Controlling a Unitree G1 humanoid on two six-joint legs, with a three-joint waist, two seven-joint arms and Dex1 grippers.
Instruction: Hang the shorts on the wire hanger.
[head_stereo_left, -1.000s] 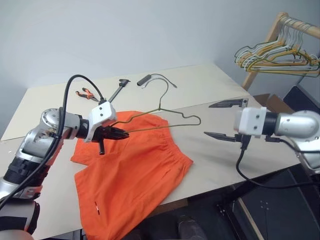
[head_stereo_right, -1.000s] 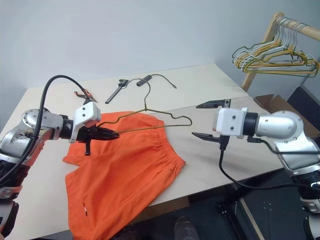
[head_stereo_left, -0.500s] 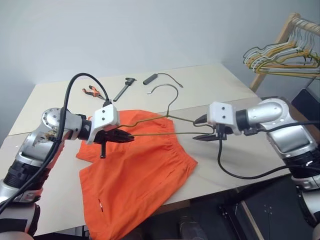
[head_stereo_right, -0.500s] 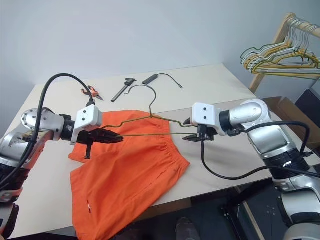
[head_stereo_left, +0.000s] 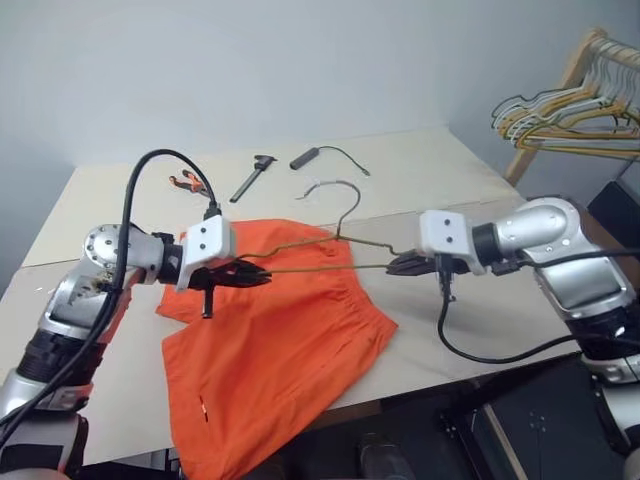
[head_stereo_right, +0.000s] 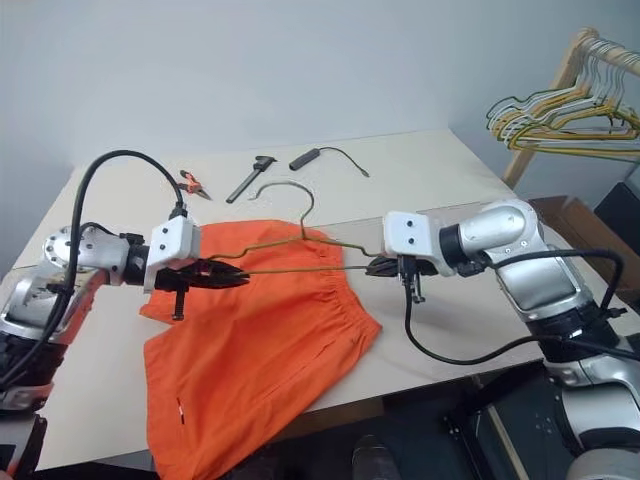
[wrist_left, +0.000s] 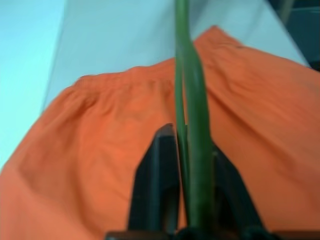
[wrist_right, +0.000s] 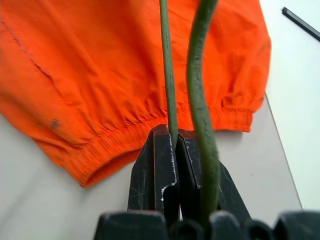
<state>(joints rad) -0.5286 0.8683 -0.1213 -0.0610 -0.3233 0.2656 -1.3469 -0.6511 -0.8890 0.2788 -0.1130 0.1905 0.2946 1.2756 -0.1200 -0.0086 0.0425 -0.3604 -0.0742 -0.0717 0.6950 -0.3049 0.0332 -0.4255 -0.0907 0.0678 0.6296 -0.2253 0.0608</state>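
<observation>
**Left eye view: hanger gripped at both ends, shorts not yet hung**

Status of the hanger: the wire hanger is held in the air above the table, its long bottom wire running roughly level between the two arms and its hook pointing toward the far side of the table.

- Left gripper: clenched on one corner of the hanger. The left wrist view shows the wire passing between the black fingers.
- Right gripper: clenched on the opposite corner. The right wrist view shows the fingers pinched together around the thin wire.

Status of the shorts: the shorts lie flat on the table beneath the hanger, waistband toward the right gripper, one leg reaching the near table edge. No part of the fabric is draped over or threaded through the wire.

Progress, as judged: pickup of the hanger is complete. Remaining work is the whole of the hanging step, namely bringing the shorts and the bottom wire together so that the fabric folds over it. With both grippers occupied by the hanger, one would probably need to let go to handle the fabric.
</observation>
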